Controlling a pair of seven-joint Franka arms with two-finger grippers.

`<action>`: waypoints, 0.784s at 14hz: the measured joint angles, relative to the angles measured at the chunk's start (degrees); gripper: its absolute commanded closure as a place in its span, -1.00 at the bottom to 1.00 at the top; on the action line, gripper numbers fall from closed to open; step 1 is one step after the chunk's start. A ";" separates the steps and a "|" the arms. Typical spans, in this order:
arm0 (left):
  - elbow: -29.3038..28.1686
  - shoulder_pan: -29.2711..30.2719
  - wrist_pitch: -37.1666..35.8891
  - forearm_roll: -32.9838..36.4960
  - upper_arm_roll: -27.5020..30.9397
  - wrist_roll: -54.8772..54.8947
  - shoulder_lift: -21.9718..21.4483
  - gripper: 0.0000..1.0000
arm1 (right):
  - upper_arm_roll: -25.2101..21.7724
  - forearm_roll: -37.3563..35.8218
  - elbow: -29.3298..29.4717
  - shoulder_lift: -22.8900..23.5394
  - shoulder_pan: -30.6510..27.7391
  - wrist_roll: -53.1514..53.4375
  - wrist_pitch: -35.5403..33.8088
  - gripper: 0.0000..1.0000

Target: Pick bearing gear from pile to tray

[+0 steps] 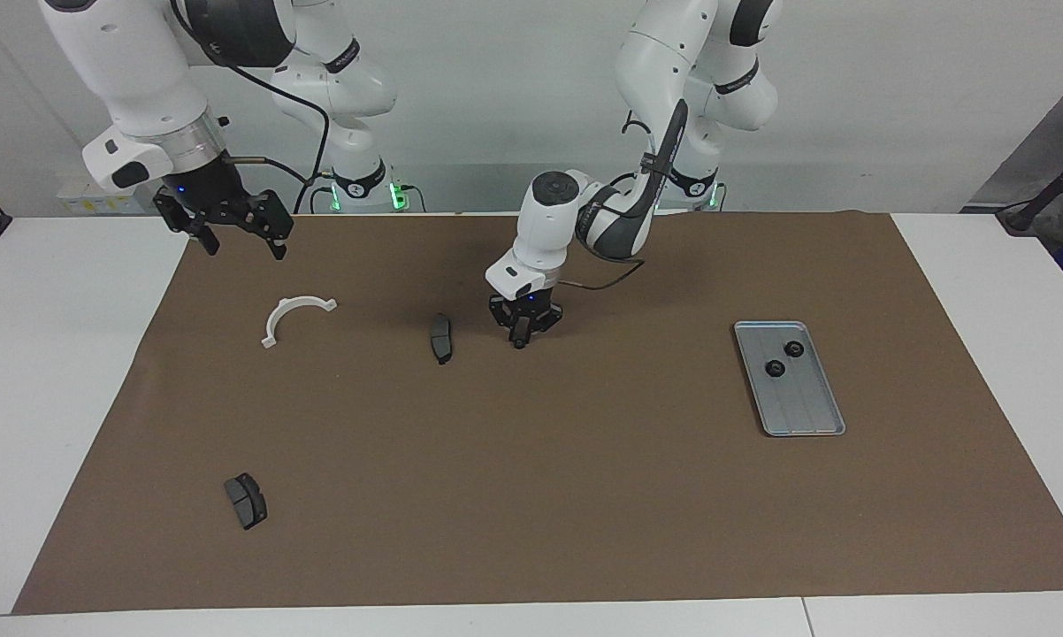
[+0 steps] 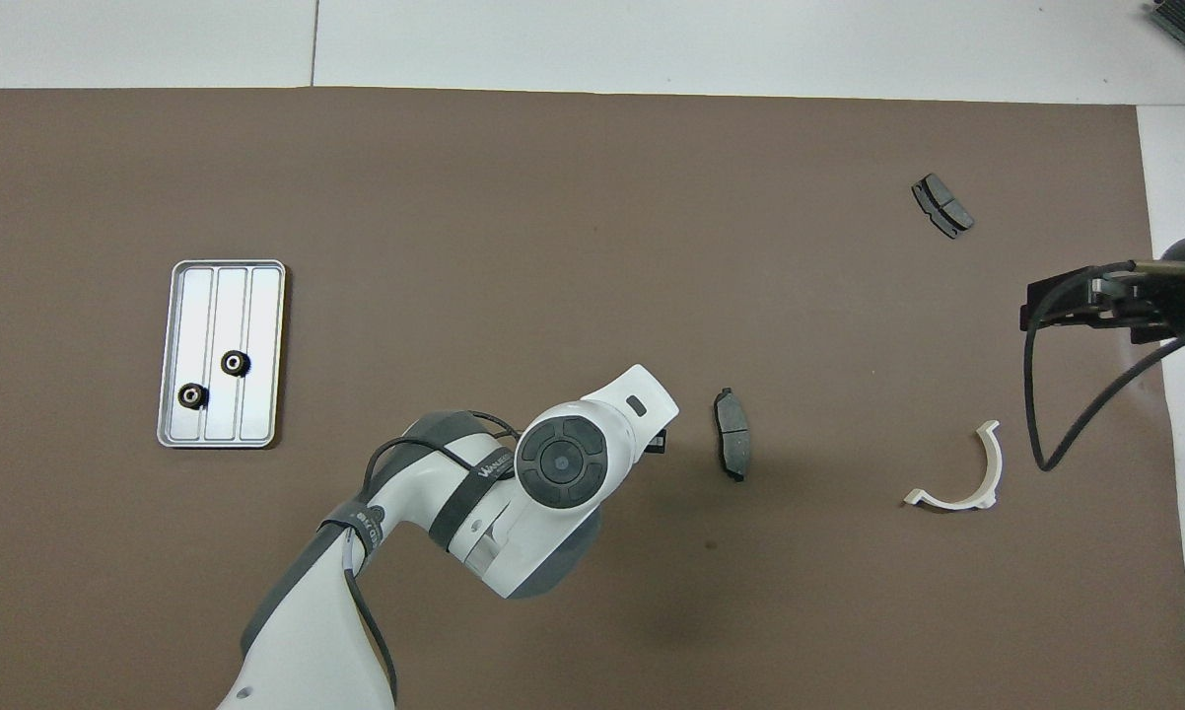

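The right gripper (image 1: 244, 249) waits with fingers spread over the mat (image 1: 531, 495) edge. The left gripper (image 1: 520, 339) is low at the mat beside a pad (image 1: 441, 338), fingers pinched on what seems a ring (image 1: 520, 343). I judge the ring light, stiff and slippery; best gripped across its outer rim. The tray (image 1: 806, 407), toward the left arm's end, has two rings (image 1: 794, 349).
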 measured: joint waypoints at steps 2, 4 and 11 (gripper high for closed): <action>-0.01 0.00 0.00 0.00 0.02 0.06 -0.01 0.75 | 0.02 0.00 0.00 0.00 0.01 0.00 0.00 -1.00; -0.03 -0.01 -0.05 0.00 0.02 0.06 -0.04 0.85 | -0.01 0.00 0.00 0.00 -0.01 0.00 0.00 -1.00; 4.35 0.88 -4.35 -0.01 1.35 0.03 0.15 1.00 | 0.00 0.00 0.00 0.00 -0.01 0.00 0.00 -1.00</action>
